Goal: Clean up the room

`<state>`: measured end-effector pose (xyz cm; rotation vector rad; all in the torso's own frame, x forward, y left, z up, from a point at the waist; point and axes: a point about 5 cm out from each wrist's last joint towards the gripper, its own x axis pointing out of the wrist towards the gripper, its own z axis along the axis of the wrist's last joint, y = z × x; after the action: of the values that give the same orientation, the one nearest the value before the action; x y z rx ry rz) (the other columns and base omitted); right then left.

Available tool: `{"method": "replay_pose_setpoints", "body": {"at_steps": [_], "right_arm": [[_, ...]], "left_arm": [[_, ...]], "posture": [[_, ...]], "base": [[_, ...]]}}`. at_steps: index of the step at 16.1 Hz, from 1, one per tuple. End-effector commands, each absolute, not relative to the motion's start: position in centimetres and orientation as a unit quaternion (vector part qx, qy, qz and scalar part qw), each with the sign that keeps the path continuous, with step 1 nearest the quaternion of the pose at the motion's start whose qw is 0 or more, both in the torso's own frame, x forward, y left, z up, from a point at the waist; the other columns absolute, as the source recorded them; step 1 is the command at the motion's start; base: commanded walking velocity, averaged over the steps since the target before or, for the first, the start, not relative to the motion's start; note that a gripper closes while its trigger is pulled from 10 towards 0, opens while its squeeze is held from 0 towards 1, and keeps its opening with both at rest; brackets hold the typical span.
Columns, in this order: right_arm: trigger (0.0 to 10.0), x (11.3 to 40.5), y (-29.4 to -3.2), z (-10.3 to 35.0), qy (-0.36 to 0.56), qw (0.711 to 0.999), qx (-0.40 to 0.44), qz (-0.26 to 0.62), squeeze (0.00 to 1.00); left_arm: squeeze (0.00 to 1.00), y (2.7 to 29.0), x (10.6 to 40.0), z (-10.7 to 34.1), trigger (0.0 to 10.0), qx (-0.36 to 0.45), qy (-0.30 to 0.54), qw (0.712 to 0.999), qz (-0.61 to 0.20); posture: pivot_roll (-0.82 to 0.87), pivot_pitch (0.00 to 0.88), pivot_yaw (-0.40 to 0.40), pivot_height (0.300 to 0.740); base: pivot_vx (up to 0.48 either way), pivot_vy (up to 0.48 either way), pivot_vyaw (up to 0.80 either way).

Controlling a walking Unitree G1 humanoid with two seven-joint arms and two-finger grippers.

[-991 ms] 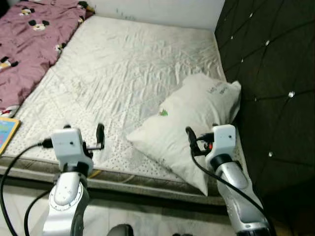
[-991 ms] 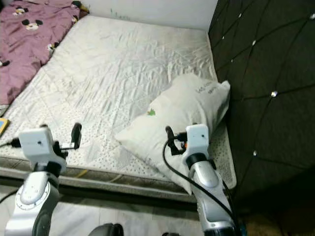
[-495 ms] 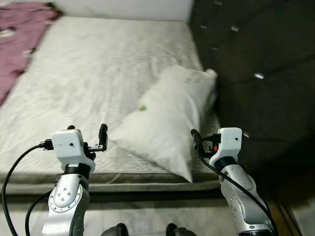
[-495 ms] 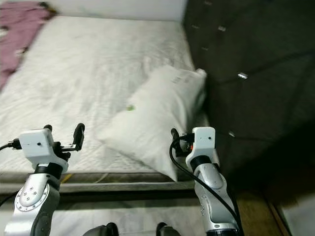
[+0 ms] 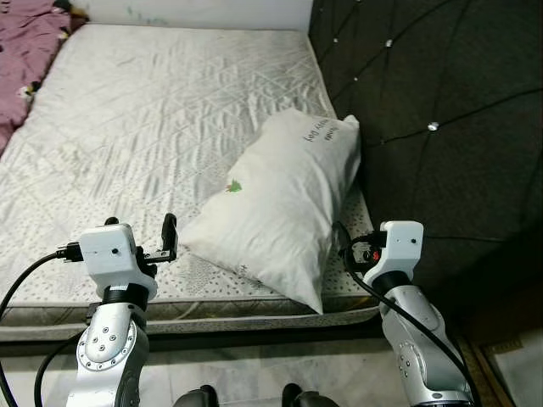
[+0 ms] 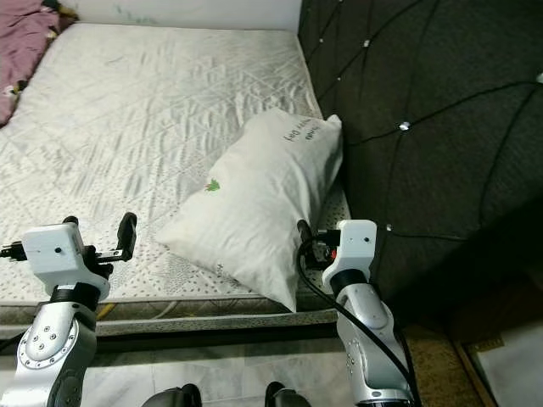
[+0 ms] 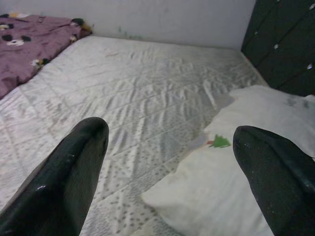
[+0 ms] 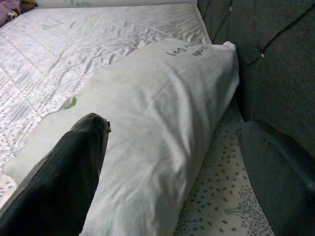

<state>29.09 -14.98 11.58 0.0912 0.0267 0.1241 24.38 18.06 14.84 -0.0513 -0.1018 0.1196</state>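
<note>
Pillow [image 5: 280, 203] is the obvious target here. My right tool [image 8: 172, 167] has its fingers spread apart right at the pillow's near end, holding nothing, and my left tool [image 7: 167, 162] is spread apart too, over the bed [image 5: 153, 110] edge. In the last second I've turned right, so the pillow now sits square ahead of me, lying flat on the mattress, its far corner by the dark headboard [image 5: 424, 102]. I'd guess grabbing it comes next. The purple blanket [image 5: 25, 42] is mostly cut off at the far corner, and the printing on the pillow is too small to read.
</note>
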Motion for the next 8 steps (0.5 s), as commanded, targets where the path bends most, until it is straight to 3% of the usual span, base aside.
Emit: {"method": "replay_pose_setpoints", "body": {"at_steps": [1, 8], "right_arm": [[10.0, 28.86, -15.03, 11.87, 0.011, 0.997, 0.048, 0.063, 0.0], [10.0, 28.23, -15.09, 11.67, 0.018, 0.996, 0.05, 0.068, 0.0]], "left_arm": [[0.0, 18.15, 24.15, 14.64, 10.0, -0.02, -0.04, 0.997, 0.058], [0.0, 17.86, 23.66, 14.49, 10.0, -0.022, -0.03, 0.998, 0.046]], "posture": [[0.07, 0.241, -0.036, 0.74], [0.07, 0.261, -0.035, 0.736]], "base": [[0.0, 0.0, 0.0], [0.0, 0.0, 0.0]]}}
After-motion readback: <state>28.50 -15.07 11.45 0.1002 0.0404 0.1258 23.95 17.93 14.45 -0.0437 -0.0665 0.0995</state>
